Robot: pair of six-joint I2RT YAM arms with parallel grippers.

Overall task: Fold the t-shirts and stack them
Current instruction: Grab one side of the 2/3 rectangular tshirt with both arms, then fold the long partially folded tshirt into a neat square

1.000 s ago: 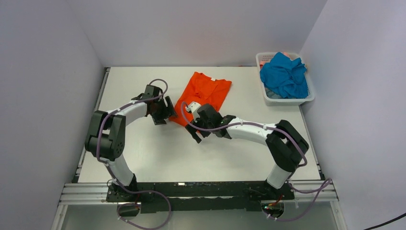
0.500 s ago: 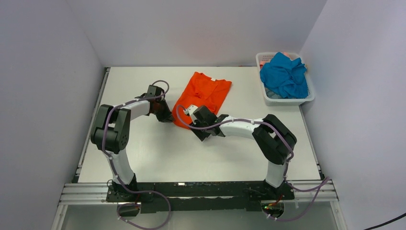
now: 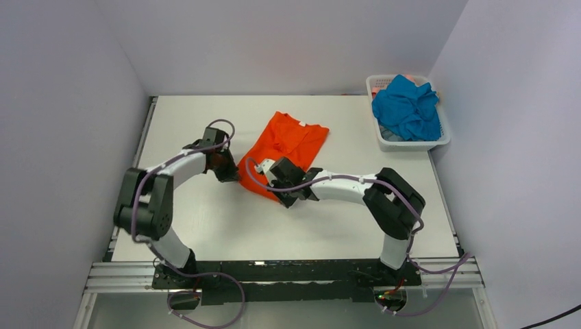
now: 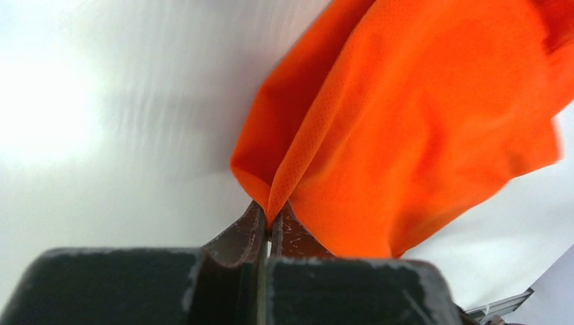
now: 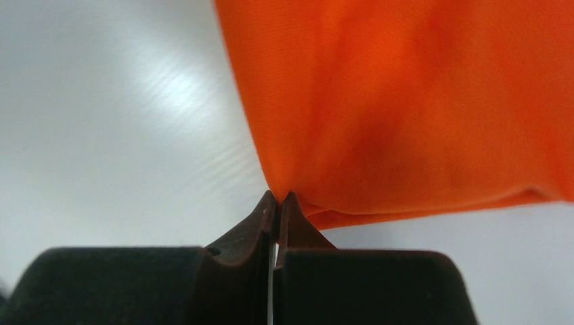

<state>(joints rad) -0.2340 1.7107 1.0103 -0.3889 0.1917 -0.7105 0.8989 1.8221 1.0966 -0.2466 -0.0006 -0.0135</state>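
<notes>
I am clamping my left end effector (image 4: 271,220) on one near corner of the orange t-shirt (image 3: 291,140) and my right end effector (image 5: 277,203) on the other. The shirt is lying on the bench (image 3: 205,219), and the teal t-shirt (image 3: 405,106) is sitting crumpled in the basket (image 3: 411,145).

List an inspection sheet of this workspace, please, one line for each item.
Surface: white table, no stains seen.
Job's things: orange shirt spread on the table, its near edge pinched by both hands; teal shirt crumpled in the basket.
Clutter: nothing seen.
Hands: left hand shut on the orange shirt; right hand shut on it too.
Cables: purple cables loop off both arms.
Surroundings: plain walls on three sides.
</notes>
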